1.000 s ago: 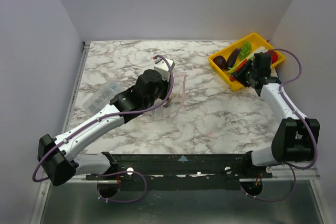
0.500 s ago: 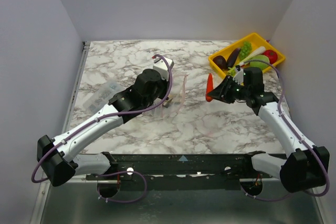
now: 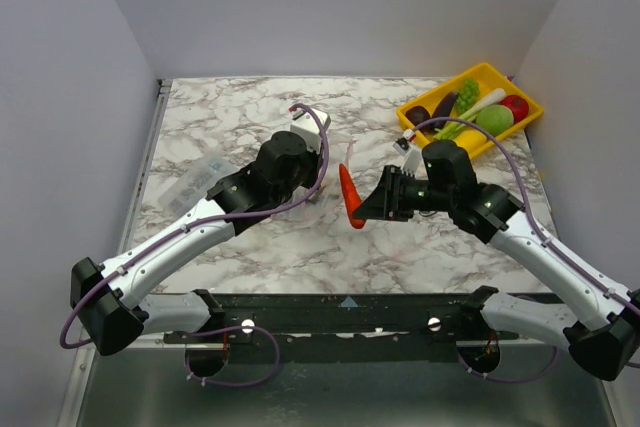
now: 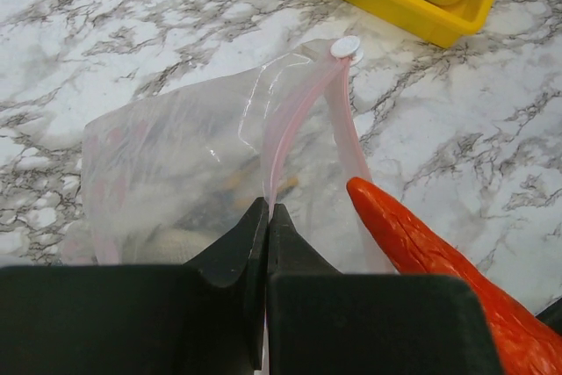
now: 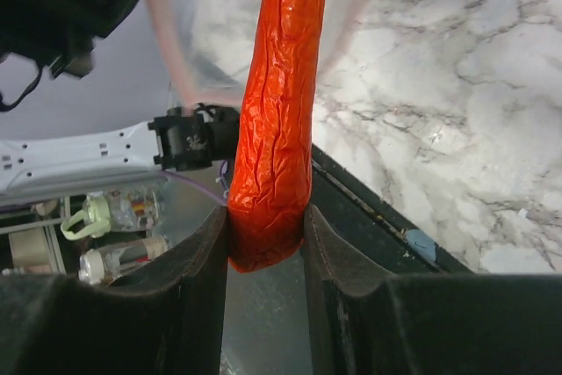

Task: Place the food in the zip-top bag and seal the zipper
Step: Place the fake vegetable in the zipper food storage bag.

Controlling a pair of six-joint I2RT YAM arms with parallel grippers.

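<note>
One food piece (image 5: pixel 277 111): long, orange-red, wrinkled; clamped between right gripper (image 5: pixel 266 243) fingers.
Zip-top bag (image 4: pixel 176 160): clear, pink zipper (image 4: pixel 303 116); left gripper (image 4: pixel 268 217) pinches its mouth edge.
Position: food piece just beside the bag's mouth.

I see a white marble-patterned table (image 3: pixel 250 107) with grey veins. A yellow plastic tray (image 3: pixel 437 88) sits at its far right corner and a small clear plastic box (image 3: pixel 200 175) by the left edge. Near the middle, a clear floppy plastic pouch with a pink strip (image 4: pixel 176 164) rests its lower part on the marble.
</note>
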